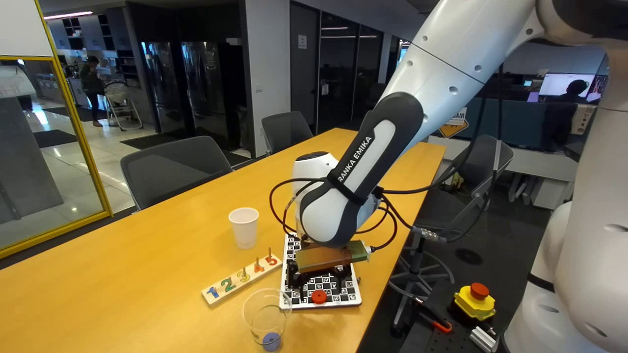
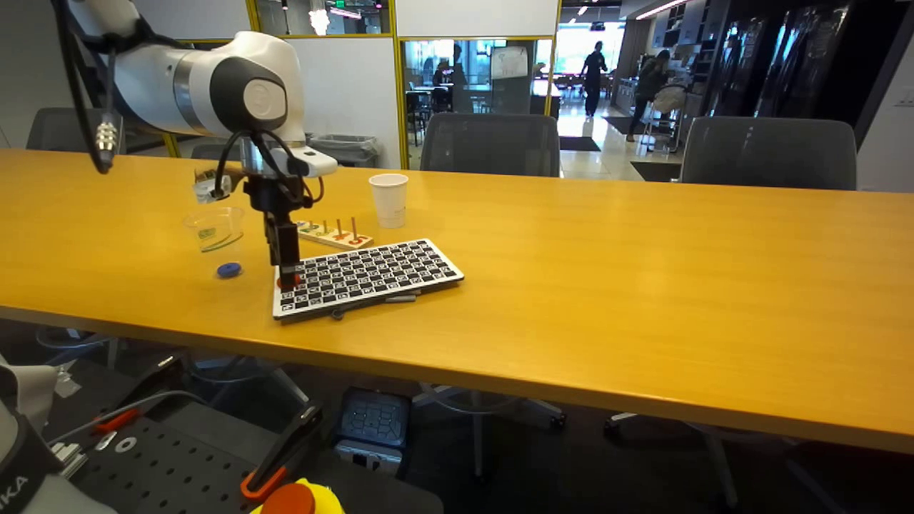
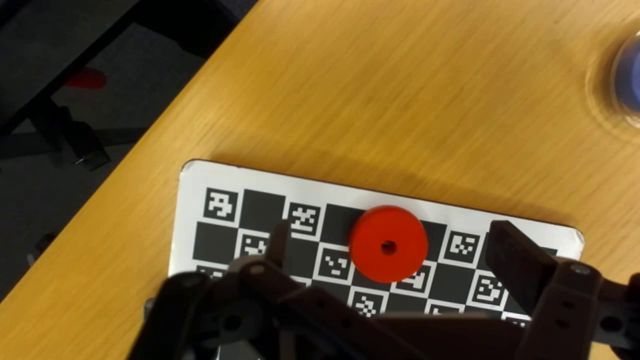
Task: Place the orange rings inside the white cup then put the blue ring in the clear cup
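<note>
Though plain, a smooth, round red ring [image 3: 388, 230] on a checkered board [image 3: 334, 270].

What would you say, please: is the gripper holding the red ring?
No, in the wrist view the red ring lies between the open fingers, touching neither.

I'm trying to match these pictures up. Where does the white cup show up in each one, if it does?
In an exterior view: white cup, left of centre, below mid-height, standing upright.
In an exterior view: white cup, slightly left of centre, above mid-height, also upright.
In the wrist view: not in it.
Shared landmark: the checkered board, visible in both exterior views and the wrist view.
</note>
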You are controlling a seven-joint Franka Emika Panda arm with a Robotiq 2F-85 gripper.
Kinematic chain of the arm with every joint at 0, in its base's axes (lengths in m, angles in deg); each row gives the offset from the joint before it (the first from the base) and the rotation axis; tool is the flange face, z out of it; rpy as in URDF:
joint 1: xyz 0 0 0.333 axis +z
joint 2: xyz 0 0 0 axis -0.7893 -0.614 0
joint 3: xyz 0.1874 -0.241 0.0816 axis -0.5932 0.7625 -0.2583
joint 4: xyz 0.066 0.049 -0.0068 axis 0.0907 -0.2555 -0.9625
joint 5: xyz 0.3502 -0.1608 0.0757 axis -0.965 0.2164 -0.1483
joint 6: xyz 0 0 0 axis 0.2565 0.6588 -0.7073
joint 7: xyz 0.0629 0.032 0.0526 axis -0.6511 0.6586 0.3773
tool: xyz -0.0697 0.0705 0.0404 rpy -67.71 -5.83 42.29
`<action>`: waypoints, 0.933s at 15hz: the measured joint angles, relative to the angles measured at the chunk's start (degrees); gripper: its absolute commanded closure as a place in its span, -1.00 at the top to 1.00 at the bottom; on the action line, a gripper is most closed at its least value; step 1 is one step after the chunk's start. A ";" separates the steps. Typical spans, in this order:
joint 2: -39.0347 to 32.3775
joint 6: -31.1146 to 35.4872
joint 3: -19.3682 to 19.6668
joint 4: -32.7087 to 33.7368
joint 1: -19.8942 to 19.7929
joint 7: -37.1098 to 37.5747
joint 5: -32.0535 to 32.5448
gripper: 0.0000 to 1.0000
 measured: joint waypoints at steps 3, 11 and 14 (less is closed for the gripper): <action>-1.04 0.99 0.52 0.00 -0.01 -0.36 -0.25 1.00; -2.25 2.30 0.97 0.00 -0.03 -1.57 -1.82 -0.01; -1.88 2.73 1.04 0.03 -0.02 -1.66 -2.01 -0.44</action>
